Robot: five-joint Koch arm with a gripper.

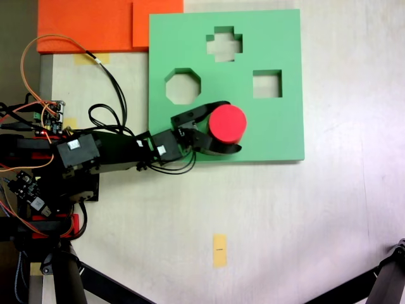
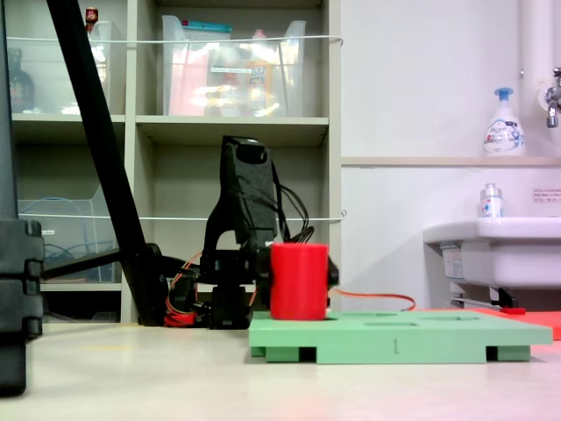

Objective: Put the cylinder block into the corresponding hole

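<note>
Gripping the red cylinder block [image 1: 227, 123] between its two black jaws, the gripper [image 1: 229, 128] sits over the green board [image 1: 278, 136] near its lower edge in a fixed view from above; the block covers the round hole, so I cannot tell how deep it sits; the octagonal cut-out [image 1: 183, 86], the cross-shaped cut-out [image 1: 224, 44] and the square cut-out [image 1: 267, 83] lie open; seen from the side, the block [image 2: 298, 281] stands upright on the board [image 2: 394, 338], which rests on the bench [image 2: 131, 377]; an orange sheet [image 1: 88, 25] lies beside the board's top-left corner.
</note>
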